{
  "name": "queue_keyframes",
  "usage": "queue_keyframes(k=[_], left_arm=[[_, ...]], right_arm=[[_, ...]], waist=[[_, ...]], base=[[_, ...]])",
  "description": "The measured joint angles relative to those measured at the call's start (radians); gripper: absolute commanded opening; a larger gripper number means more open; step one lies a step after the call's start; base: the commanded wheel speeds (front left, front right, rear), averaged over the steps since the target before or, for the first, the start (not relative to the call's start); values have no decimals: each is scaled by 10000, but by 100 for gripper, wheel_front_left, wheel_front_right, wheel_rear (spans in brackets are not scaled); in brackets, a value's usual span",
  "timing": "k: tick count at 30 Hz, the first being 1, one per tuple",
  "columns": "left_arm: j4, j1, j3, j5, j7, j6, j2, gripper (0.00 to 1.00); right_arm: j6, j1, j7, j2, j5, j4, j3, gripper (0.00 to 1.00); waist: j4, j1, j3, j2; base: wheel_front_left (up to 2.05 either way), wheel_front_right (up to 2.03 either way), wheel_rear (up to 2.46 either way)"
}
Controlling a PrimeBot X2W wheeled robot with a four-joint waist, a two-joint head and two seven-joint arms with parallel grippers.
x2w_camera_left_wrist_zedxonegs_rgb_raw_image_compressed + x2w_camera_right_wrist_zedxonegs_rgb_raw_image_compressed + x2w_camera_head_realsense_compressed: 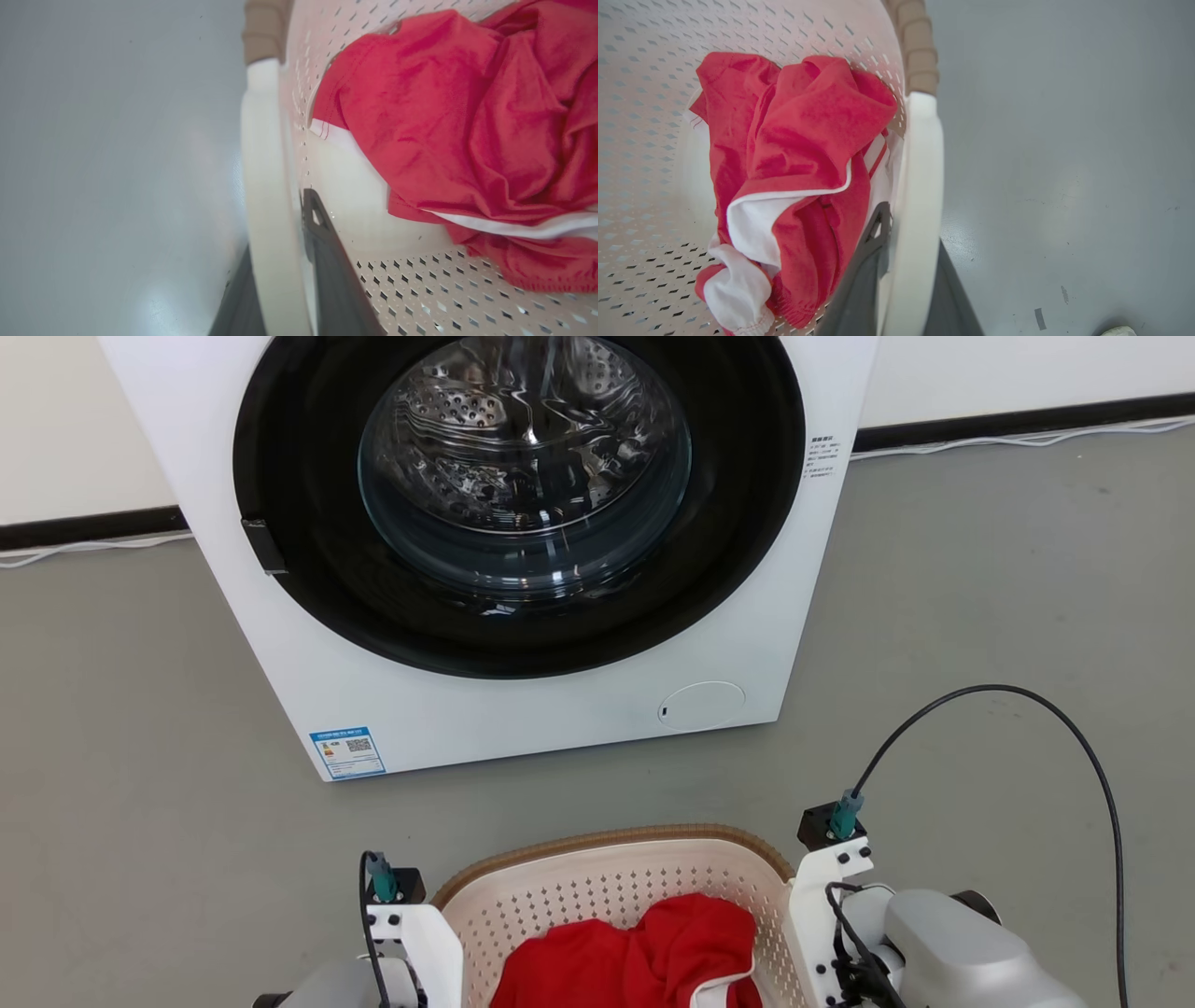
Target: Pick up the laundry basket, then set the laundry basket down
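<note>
Cream basket (607, 837), red cloth (644, 952) inside, lies before the washer (523, 709). Left claw (275, 261) is clamped on its left handle (261, 163), right claw (915, 252) on its right handle (920, 163), so both are equally near. Long axis seems to run claw to claw.

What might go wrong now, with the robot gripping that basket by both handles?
The left gripper and right gripper each pinch just a smooth white handle; one slipping would probably tilt the laundry basket and spill the red garment. The washer stands close ahead, so a forward swing might bump it.
</note>
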Motion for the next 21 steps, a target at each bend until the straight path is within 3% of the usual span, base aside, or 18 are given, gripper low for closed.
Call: queue_keyframes(k=[9, 21], left_arm=[[54, -270, -197, -132, -242, 29, 21, 0], [63, -1750, -370, 188, -1329, 282, 94, 0]], right_arm=[[-38, -55, -476, -13, 169, 2, 134, 0], [-71, -1204, -2368, -8, -61, 288, 257, 0]], waist=[[80, 0, 362, 0], [389, 0, 1956, 0]], base=[[0, 0, 0], [0, 0, 0]])
